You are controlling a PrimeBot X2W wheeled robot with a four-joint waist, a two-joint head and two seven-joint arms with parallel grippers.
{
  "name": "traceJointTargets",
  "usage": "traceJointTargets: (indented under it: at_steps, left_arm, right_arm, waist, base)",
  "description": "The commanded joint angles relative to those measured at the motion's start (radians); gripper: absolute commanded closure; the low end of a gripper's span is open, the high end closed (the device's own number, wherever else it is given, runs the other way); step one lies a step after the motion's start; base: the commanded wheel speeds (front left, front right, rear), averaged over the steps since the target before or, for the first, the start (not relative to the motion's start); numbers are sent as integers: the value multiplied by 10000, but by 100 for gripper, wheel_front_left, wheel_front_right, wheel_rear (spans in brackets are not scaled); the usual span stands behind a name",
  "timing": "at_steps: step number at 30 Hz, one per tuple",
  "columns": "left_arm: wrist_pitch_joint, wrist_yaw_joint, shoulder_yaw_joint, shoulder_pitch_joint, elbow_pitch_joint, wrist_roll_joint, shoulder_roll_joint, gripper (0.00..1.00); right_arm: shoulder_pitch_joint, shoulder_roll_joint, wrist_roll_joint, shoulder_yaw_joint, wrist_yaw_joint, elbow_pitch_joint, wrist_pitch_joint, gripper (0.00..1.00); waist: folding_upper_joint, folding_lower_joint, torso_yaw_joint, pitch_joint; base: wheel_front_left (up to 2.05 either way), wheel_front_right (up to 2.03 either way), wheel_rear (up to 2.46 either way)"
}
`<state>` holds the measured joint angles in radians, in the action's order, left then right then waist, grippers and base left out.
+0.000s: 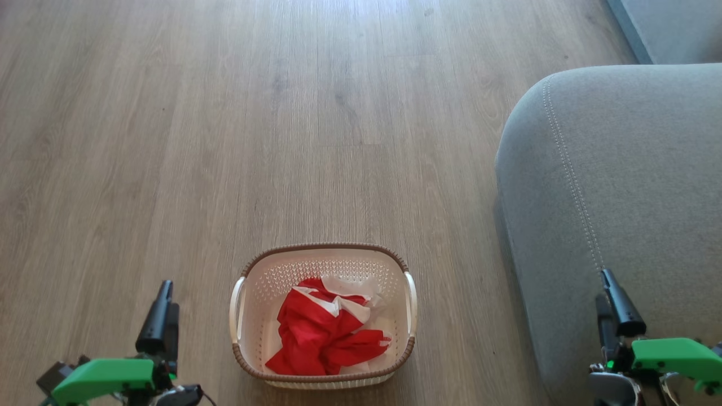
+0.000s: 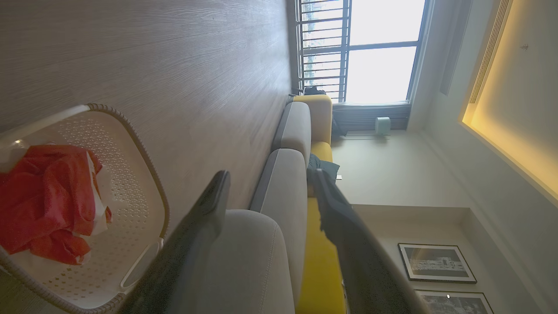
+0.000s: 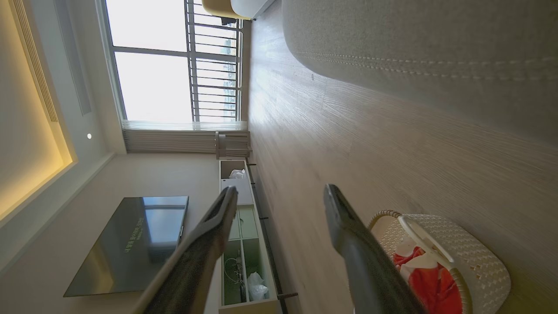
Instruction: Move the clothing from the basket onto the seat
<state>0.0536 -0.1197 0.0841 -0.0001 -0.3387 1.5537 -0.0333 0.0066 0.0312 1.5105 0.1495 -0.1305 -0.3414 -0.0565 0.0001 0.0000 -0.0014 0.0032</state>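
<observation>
Both claws are fully open and hold nothing. In the left wrist view, the left claw [image 2: 269, 173] has its two dark fingers spread wide, with only air between them. The right claw [image 3: 280, 188] stands the same way in the right wrist view. In the head view the left claw hangs above the floor [image 1: 169, 141] on the robot's left side of the basket [image 1: 324, 246], near its left handle but not touching it. The right claw hangs on the other side, in front of the rounded edge of the seat [image 1: 632, 169].

The basket stands on the floor between the two claws, and a strip of bare floor separates it from the seat on the robot's right. The clothing [image 1: 321, 332] lies inside the basket as one crumpled red heap with white trim, in the middle and toward the near wall. No red cloth is seen on the seat.

I judge that the task is at its very first step, the reach for a garment, and no transfer is done yet. The next move calls for one claw to go over the braided rim and down into the heap. It should then close on a raised fold of cloth and lift it clear of the rim before carrying it to the seat. The right arm seems the better choice, because the seat is on its side.
</observation>
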Motion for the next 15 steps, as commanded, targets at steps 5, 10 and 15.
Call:
traceJointTargets:
  at_steps: [5,10,15]
  left_arm:
    - [-231,-22,284,-565,668,-575,-56,0]
    - [-377,-26,462,-650,861,-939,-61,0]
    - [-524,-31,419,-701,1083,-1294,-67,0]
  right_arm:
    - [-698,52,-715,35,0,641,240,0]
    - [-773,59,-1545,-35,-1,949,387,0]
    - [-871,66,-2431,-82,-1,1292,535,0]
  waist:
    - [-1,0,1,6]
    - [-1,0,-1,1]
    - [-1,0,8,-6]
  base:
    - [0,0,0]
    - [0,0,0]
    - [0,0,0]
